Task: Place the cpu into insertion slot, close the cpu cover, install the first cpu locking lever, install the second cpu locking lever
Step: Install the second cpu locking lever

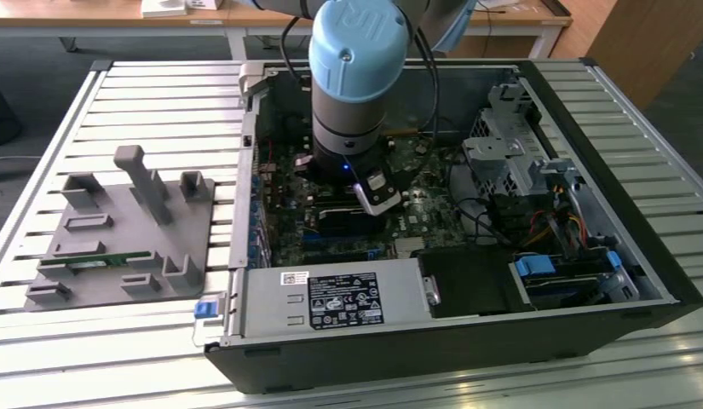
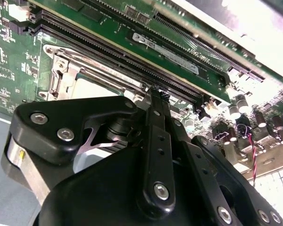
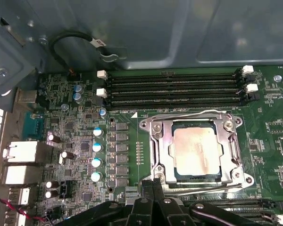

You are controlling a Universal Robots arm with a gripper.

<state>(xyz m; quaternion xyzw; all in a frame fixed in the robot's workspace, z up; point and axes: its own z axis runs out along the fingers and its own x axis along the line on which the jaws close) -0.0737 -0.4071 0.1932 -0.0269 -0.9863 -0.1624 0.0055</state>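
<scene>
The cpu (image 3: 196, 150), its dull silver face up, lies in the insertion slot (image 3: 171, 141) on the green motherboard. The cpu cover (image 3: 159, 146) lies flat over it, framing the chip. Thin metal lever rods run along two opposite sides of the cover (image 3: 184, 115) (image 3: 212, 189); whether they are latched I cannot tell. My gripper (image 3: 153, 187) hovers just beside the socket's edge with its black fingers pressed together and nothing visible between them. In the second wrist view the gripper (image 2: 155, 94) points at the socket corner, with the cover (image 2: 70, 75) beyond it. The exterior view has the gripper (image 1: 374, 203) low inside the computer case.
Long black memory slots (image 3: 174, 89) run beside the socket, and a row of capacitors (image 3: 97, 147) stands on its other side. The case walls, a power supply (image 1: 334, 300) and a drive cage (image 1: 504, 153) hem in the board. A grey fixture (image 1: 123, 230) sits on the slatted table.
</scene>
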